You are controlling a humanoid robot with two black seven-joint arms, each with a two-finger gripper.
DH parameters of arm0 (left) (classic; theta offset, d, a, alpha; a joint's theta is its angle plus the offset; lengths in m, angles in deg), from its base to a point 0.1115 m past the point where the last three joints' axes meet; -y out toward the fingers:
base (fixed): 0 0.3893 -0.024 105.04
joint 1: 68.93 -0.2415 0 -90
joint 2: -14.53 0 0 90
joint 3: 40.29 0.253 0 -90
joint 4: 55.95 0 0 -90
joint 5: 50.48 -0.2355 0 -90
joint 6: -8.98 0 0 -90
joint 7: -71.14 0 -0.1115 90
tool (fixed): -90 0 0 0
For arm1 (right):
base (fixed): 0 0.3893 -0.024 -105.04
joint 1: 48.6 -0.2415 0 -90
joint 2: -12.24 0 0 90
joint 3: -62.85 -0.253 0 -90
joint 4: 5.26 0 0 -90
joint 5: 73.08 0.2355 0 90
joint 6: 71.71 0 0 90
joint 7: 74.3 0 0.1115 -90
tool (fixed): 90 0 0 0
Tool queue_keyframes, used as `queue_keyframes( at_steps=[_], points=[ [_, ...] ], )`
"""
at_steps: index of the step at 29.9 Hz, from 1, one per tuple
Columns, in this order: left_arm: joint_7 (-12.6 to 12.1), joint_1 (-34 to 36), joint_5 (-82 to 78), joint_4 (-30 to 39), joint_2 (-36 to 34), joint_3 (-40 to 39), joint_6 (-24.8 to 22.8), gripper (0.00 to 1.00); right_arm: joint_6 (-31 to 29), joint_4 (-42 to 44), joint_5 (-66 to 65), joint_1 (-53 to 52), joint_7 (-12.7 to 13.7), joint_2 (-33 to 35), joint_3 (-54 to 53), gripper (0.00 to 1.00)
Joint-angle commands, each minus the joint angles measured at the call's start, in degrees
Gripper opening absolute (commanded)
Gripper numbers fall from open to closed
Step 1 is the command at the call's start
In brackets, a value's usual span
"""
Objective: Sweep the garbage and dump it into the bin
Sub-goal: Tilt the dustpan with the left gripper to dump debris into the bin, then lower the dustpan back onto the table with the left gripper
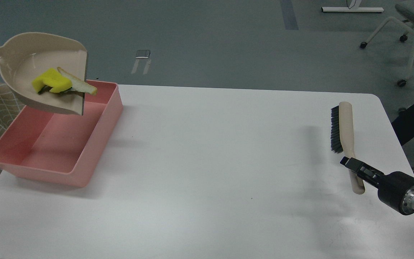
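- A white table (pixel 207 172) is filling most of the view, with grey floor behind it and an office chair (pixel 413 32) standing at the top right.
- The right gripper (pixel 350 164) is reaching in from the lower right, its dark fingers clamping the beige handle of a hand brush (pixel 343 131).
- The brush is held above the table near the right edge, black bristles facing left, head pointing away from the robot.
- Well apart, at the far left, a beige dustpan (pixel 31 68) is hanging in the air above the pink bin (pixel 95 151), tilting with its lip down toward the tub.
- The left gripper is sitting outside the view; only the dustpan's handle is running off the left edge.
- The garbage is lying inside the dustpan near its lip: the yellow sponge piece (pixel 50 83) with a dark underside, and just beside it, touching, the bread-like slice (pixel 79 83), whose end is poking past the lip.
- The bin is sitting on the table's far left corner.
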Motion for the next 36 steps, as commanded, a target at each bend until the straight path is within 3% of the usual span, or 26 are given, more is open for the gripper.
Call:
queue_keyframes(
  at_steps=[1,17,23,27,32,36],
  points=[
    [0.0,-0.3,0.0,-3.2,0.2,0.1,0.0,0.02,0.0,-0.1,0.2,0.0,0.0,0.0,0.1,0.03],
    [0.0,1.2,-5.1,-5.9,-0.6,2.4,0.0,0.01,0.0,-0.3,0.3,0.8,0.0,-0.1,0.2,0.03],
    [0.0,11.1,-3.0,-3.1,-2.1,1.7,0.0,0.02,0.0,-0.1,0.4,0.9,0.0,-1.1,-1.8,0.03],
    [0.0,11.9,-3.0,-2.8,-1.6,1.5,0.0,0.02,0.0,-0.1,0.4,0.5,0.1,-1.3,-2.5,0.03],
    [0.0,15.0,-3.2,-2.8,8.6,1.9,0.0,0.01,0.0,1.0,0.7,0.0,0.1,-1.4,-6.1,0.05],
    [-0.3,15.2,-3.9,-3.3,21.6,2.4,0.0,0.01,0.0,3.0,1.2,-1.5,0.1,-0.9,-6.6,0.05]
  ],
)
